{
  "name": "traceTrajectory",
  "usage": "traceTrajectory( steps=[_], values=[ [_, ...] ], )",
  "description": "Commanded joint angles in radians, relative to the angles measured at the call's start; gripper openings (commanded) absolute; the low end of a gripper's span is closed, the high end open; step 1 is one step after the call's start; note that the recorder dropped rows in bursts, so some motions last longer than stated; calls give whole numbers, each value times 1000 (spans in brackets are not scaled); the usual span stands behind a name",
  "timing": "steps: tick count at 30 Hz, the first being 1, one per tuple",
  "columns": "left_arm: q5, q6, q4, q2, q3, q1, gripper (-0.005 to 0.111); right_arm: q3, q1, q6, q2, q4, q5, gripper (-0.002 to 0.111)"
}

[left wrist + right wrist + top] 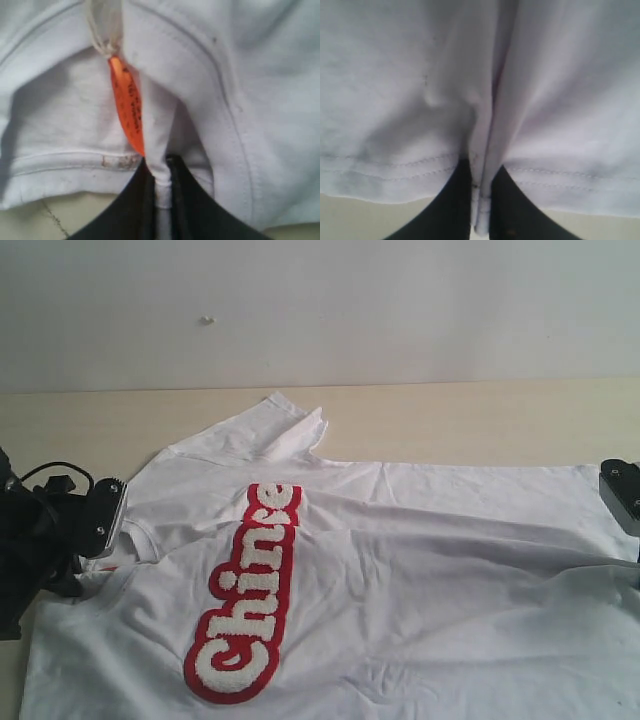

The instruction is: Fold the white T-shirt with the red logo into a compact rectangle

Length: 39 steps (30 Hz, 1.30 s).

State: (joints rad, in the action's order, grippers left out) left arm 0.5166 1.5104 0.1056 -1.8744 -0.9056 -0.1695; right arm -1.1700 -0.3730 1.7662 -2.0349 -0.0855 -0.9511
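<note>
The white T-shirt [420,580] lies spread across the table with its collar at the left and its hem at the right. The red logo [250,590] with fluffy white letters runs across its chest. One sleeve [270,430] points toward the back. My left gripper [105,525] is shut on the collar [159,182] beside the orange neck tag [127,107]. My right gripper [622,502] is shut on a pinch of the stitched hem [482,200] at the right edge. A long fold ridge crosses the shirt between the two grips.
The beige table [450,420] shows behind the shirt, bounded by a pale wall [400,300]. The left arm's black body and cables [35,530] sit at the left edge. The shirt runs past the bottom of the exterior view.
</note>
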Motion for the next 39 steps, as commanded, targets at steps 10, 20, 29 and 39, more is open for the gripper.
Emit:
traceTrajectory(
  steps=[10,20,29,39],
  values=[
    [245,-179,-248,198,-61,0,0,4,0,-11,276,-191,-7,0],
    [267,-581,-405,474,-113,70,0,-59,0,-115,514,-281,-122,0],
    [408,-746,-458,719,-113,111,0,-59,13,-227,696,-565,-270,0],
    [437,-1048,-574,917,-210,111,0,-59,69,-332,812,-613,-189,0]
  ],
)
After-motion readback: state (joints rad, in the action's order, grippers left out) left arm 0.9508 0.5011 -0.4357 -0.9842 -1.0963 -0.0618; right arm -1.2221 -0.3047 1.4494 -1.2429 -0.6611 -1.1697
